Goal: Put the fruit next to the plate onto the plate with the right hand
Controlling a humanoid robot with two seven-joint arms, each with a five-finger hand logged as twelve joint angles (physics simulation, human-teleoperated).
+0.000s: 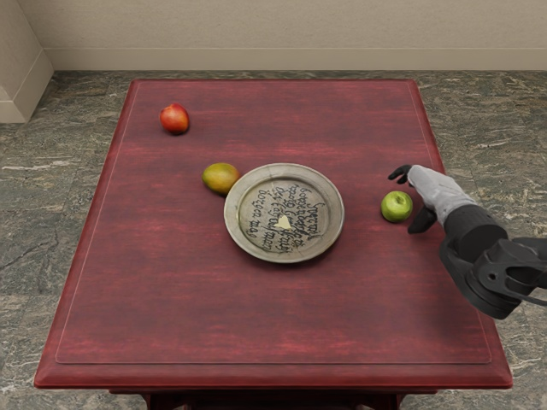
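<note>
Head view: the green apple (pixel 396 206) was seen near the table's (pixel 171 299) right edge, a little apart from the plate (pixel 234 213). The right hand (pixel 430 195) was held spread just beside it, with nothing gripped. The fingers should be closed softly round the apple, so it would not be rolled away.

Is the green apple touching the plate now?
Apart. The head view shows a bare strip of the red table between the green apple and the plate.
</note>
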